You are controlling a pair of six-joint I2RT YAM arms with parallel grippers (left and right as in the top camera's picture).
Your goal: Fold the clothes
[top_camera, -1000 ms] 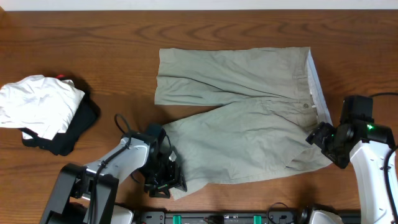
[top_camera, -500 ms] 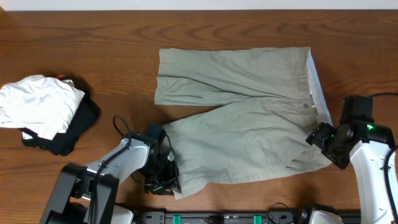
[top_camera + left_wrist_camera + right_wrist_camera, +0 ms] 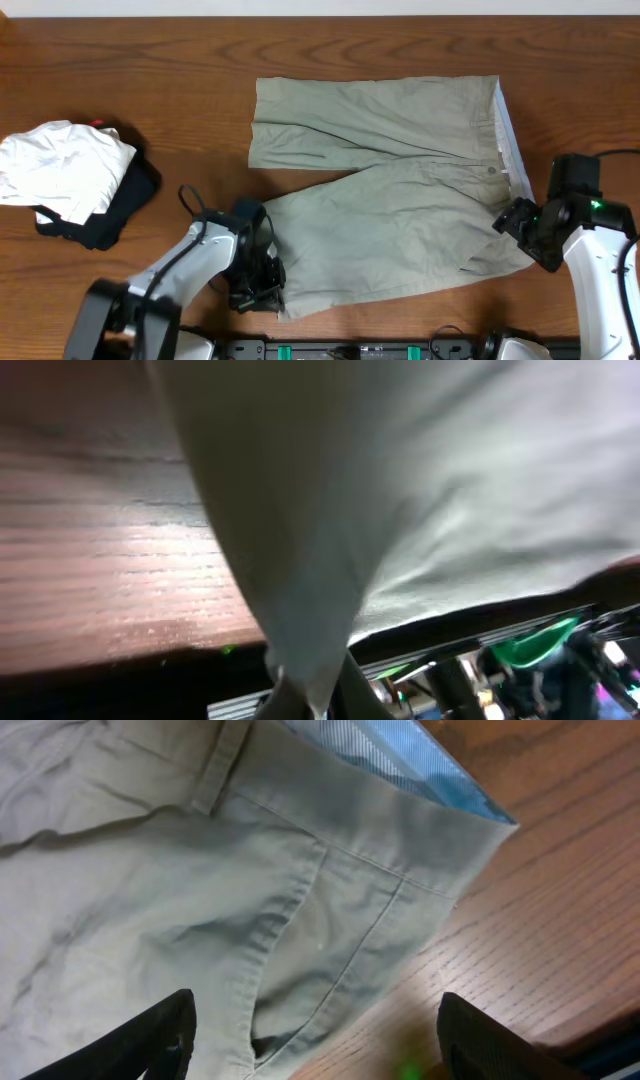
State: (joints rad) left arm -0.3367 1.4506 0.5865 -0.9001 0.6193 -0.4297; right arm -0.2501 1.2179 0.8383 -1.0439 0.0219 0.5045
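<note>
Khaki shorts (image 3: 400,190) — one pair, two legs; left gripper (image 3: 264,292) at 7 o'clock pinches one hem, right gripper (image 3: 519,231) at 4 o'clock spread open.

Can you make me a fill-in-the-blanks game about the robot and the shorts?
1. The shorts lie on a ____ table.
2. The left gripper is ____ on the corner of one leg of the shorts.
3. The right gripper is ____, next to the waistband.
4. The white garment lies on ____ of the black garment.

Missing words: wooden; shut; open; top
</note>
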